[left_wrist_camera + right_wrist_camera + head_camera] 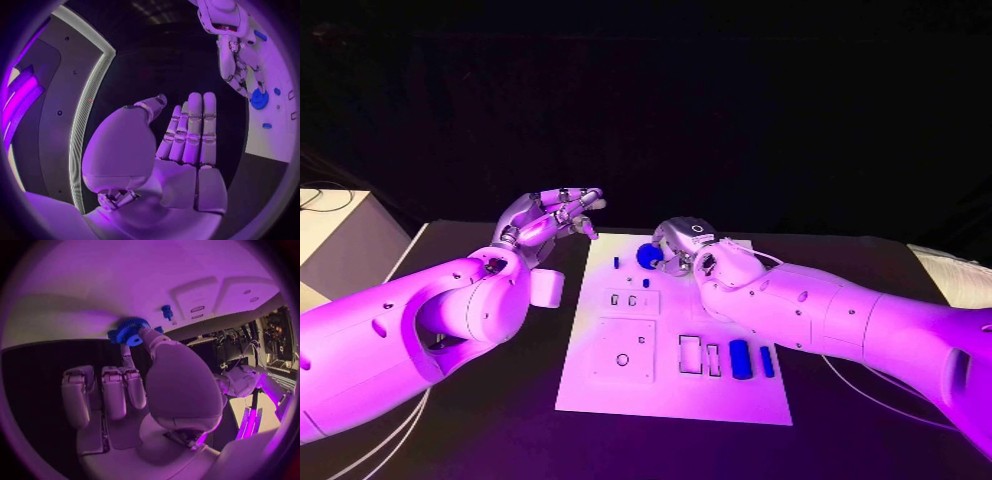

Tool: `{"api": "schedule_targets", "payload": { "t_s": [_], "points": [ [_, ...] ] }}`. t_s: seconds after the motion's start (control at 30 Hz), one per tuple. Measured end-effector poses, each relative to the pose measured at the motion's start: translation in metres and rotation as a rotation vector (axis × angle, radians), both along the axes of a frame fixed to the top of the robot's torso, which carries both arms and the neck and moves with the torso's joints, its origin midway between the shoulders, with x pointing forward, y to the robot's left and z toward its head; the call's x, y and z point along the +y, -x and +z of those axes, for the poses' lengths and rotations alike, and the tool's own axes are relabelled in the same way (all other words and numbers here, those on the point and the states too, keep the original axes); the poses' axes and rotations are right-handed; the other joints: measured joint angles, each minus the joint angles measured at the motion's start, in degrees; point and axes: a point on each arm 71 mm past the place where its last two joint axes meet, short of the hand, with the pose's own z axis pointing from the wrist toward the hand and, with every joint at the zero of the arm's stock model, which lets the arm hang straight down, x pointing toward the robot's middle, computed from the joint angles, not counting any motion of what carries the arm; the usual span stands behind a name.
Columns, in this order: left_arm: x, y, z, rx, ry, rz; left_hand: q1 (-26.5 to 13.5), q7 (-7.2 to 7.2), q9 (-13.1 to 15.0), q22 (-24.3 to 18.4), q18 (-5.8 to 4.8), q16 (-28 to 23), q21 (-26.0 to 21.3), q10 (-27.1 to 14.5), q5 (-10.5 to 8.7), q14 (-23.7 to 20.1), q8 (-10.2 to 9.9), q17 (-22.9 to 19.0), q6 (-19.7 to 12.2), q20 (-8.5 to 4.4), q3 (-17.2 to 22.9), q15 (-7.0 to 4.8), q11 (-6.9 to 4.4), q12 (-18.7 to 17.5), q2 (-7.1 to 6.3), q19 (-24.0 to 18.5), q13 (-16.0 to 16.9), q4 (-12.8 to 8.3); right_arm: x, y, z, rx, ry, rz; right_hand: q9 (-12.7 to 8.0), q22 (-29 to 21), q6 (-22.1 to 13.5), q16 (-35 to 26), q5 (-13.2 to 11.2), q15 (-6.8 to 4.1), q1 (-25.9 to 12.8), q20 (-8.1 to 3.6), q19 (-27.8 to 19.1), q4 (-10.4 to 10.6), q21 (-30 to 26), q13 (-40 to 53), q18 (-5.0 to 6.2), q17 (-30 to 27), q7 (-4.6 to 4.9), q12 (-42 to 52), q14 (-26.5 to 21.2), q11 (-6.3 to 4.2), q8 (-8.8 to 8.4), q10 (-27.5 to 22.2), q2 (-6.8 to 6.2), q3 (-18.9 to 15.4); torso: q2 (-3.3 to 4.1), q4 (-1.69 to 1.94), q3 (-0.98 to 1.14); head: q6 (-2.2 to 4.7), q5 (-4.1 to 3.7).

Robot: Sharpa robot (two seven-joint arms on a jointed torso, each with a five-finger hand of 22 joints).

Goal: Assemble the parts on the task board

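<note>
Reaching over the far end of the task board (733, 395), the right hand (687, 243) touches a round blue gear (649, 257) with its fingertips, the gear sitting on the board's top edge area. The left hand (548, 222) hovers beside the board's far left corner, fingers straight and close together, holding nothing. Two blue bars (750, 359) lie near the board's near right corner.

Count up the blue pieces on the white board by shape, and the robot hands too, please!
Round blue gear: 1
Long blue bars: 2
Small blue pegs: 2
Robot hands, the left hand and the right hand: 2
Total: 7
</note>
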Motion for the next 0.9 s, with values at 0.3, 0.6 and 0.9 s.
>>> {"api": "schedule_targets", "payload": {
  "t_s": [0.3,0.6,0.9],
  "points": [
    [-0.0001,0.0,0.0,0.0,0.0,0.0,0.0,0.0,0.0,0.0,0.01,0.0,0.0,0.0,0.0,0.0,0.0,0.0,0.0,0.0,0.0,0.0,0.0,0.0,0.0,0.0,0.0,0.0,0.0008,-0.0015,-0.0013,-0.001,0.003,-0.004,0.1,0.0,-0.1,0.0,-0.01,0.0,-0.42,0.0,0.0,0.18,0.0,0.0,0.0,0.05,0.1,0.0,0.0,0.0,-0.23,0.0,-0.4,-0.18,-0.01,-0.15,0.0,-0.08,0.21],
    [-0.0001,0.0,-0.0001,0.0,0.0,0.0,0.0,0.0,0.0,-0.01,0.0,0.0,0.0,0.0,0.0,0.0,0.0,0.0,0.0,0.0,0.0,0.0,0.0,0.0,0.0,0.0,0.0,0.0,0.0019,-0.0021,-0.0032,0.001,0.001,-0.008,-1.67,-0.01,-5.71,0.0,-2.03,0.73,-1.76,0.53,0.1,2.69,0.0,-0.01,0.0,0.04,1.39,0.0,-0.11,0.62,-4.21,0.0,-0.93,-2.69,-0.01,-0.12,0.02,0.13,0.21],
    [0.0,-0.0002,-0.0002,0.001,-0.001,-0.001,0.0,0.0,0.0,0.12,0.01,0.0,-0.01,0.0,0.0,0.0,0.0,-0.05,0.0,0.0,0.0,0.0,0.0,0.0,0.0,0.0,0.07,0.0,0.0004,-0.0019,-0.0029,0.007,-0.018,-0.004,-2.41,0.04,-6.96,0.0,-6.23,0.73,-2.33,0.53,0.1,6.27,0.0,-0.01,0.0,0.04,1.03,0.0,-0.11,0.62,-4.79,0.0,-0.32,-7.21,-0.02,-0.18,0.02,0.13,0.31]
  ]
}}
